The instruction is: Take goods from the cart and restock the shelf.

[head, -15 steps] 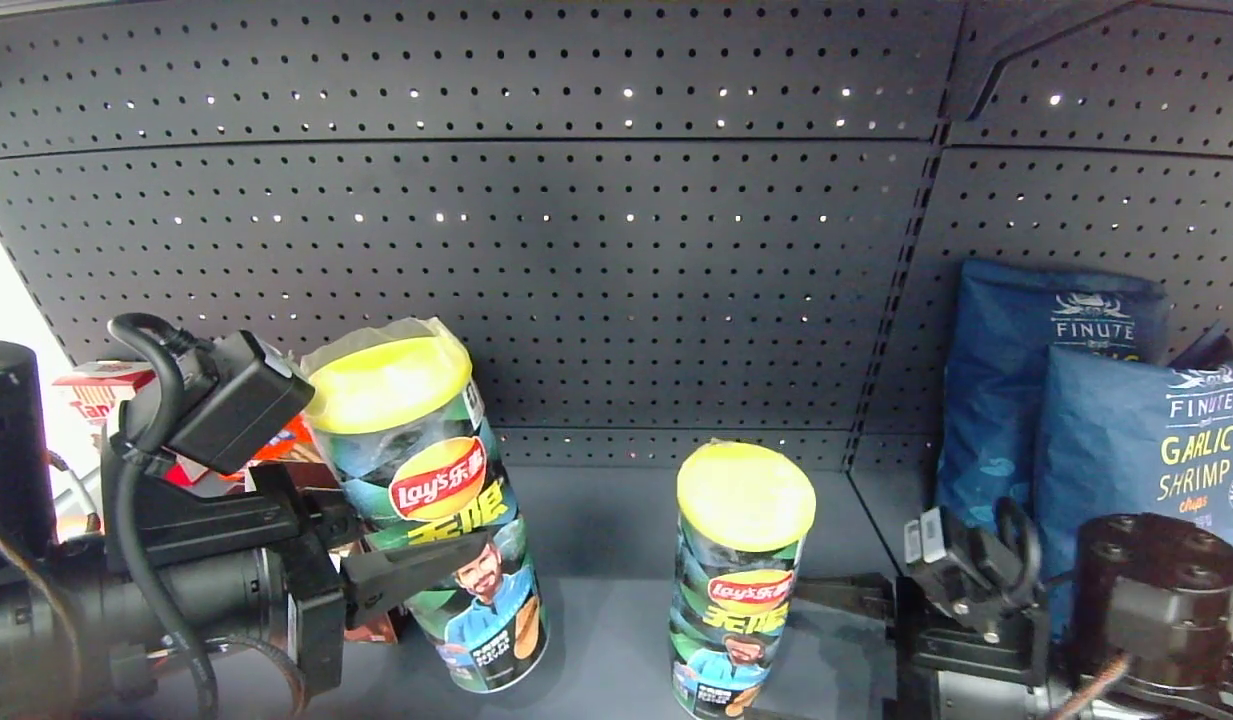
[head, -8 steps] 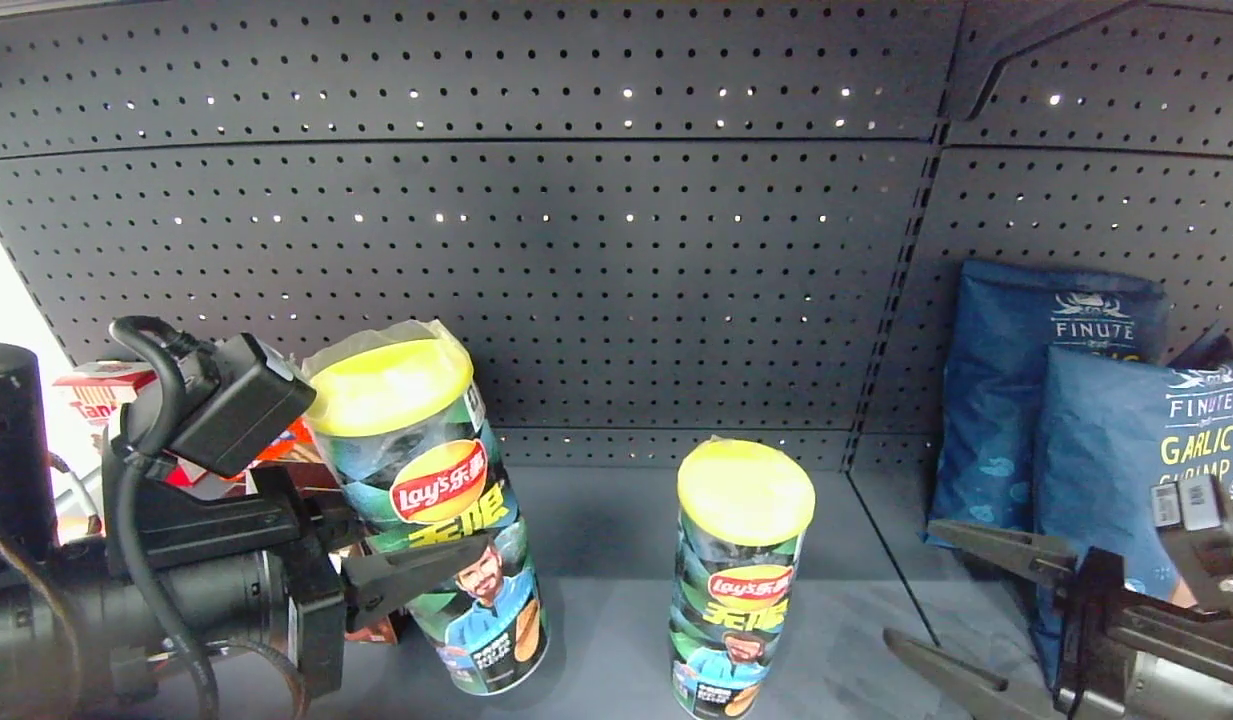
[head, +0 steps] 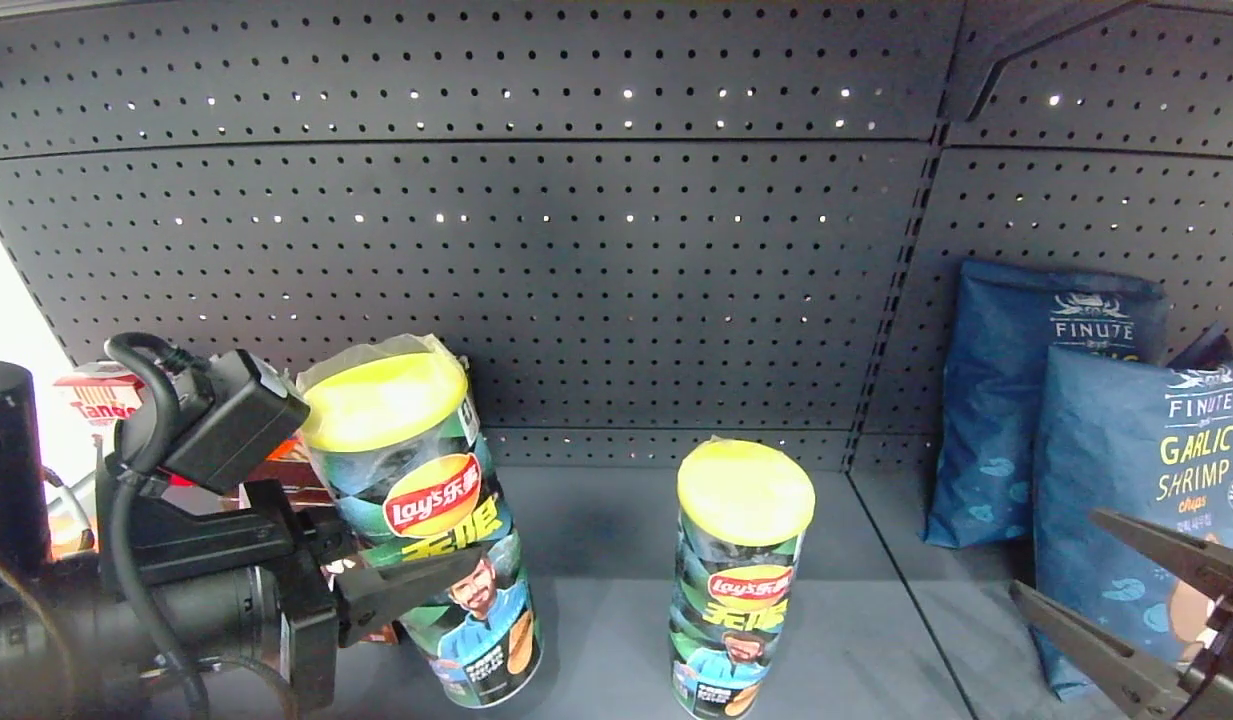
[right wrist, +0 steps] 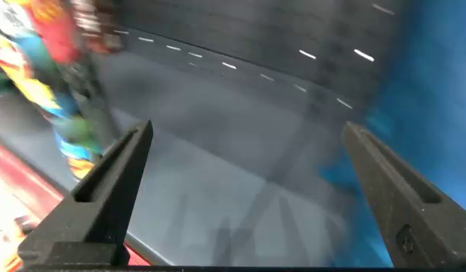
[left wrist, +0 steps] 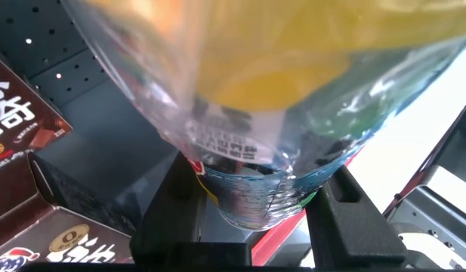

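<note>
Where the left gripper enters the head view at 8 o'clock, its fingers are closed on the lower body of a plastic-wrapped potato-chip canister. One finger crosses the front of the label; the other lies behind the can. The canister's long axis is near vertical, its yellow lid uppermost and leaning slightly toward 11 o'clock. Its base appears to meet the shelf floor, though contact cannot be confirmed. In the left wrist view the two fingers flank the wrapped can.

A second canister stands upright on the shelf at 3 o'clock from the held one, well apart from both grippers. The right gripper, at 4 o'clock, is spread wide and holds nothing. It stands just in front of two blue shrimp-chip bags propped against the pegboard back panel.
</note>
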You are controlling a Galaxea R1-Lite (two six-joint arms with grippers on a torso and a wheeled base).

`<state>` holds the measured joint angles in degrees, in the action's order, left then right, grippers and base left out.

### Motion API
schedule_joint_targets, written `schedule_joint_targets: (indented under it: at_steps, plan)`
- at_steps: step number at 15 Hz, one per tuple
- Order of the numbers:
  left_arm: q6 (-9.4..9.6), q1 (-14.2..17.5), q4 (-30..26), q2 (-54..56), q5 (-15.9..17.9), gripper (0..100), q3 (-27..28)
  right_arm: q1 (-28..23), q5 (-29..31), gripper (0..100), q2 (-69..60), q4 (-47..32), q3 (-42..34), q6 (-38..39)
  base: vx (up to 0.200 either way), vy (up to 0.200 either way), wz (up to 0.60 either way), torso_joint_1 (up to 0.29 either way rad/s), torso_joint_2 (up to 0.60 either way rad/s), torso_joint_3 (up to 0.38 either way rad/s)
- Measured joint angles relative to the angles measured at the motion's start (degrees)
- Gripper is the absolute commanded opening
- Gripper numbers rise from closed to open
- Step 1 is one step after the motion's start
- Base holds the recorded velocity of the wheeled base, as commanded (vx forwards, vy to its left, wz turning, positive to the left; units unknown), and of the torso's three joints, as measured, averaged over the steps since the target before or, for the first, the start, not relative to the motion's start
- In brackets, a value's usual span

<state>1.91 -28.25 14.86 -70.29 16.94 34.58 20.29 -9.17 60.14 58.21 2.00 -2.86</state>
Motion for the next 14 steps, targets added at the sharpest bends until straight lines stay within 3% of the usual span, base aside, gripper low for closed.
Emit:
schedule_joint_targets:
  at_steps: [6, 10, 12, 14]
  plan:
    - [0.0, 0.0, 0.0, 1.6, 0.0, 0, -2.1, -12.8, 3.0, 100, -18.0, -18.4, -1.8, 5.3, 0.0, 0.0, 0.0, 0.0, 0.0, 0.0]
    - [0.02, 0.0, 0.0, 2.5, -0.1, 0, -2.6, -15.9, 3.8, 100, -38.5, -40.0, -2.0, 6.5, 0.0, 0.0, 0.0, 0.0, 0.0, 0.0]
    - [0.02, 0.0, -0.1, 2.8, -0.1, 0, -2.7, -18.3, 7.9, 100, -48.4, -53.0, -1.9, 5.2, 0.0, 0.0, 0.0, 0.0, 0.0, 0.0]
    - [0.0, 0.0, -0.1, 3.1, -0.2, 0, -2.8, -19.8, 14.0, 100, -54.7, -58.4, -1.0, 4.3, 0.0, 0.0, 0.0, 0.0, 0.0, 0.0]
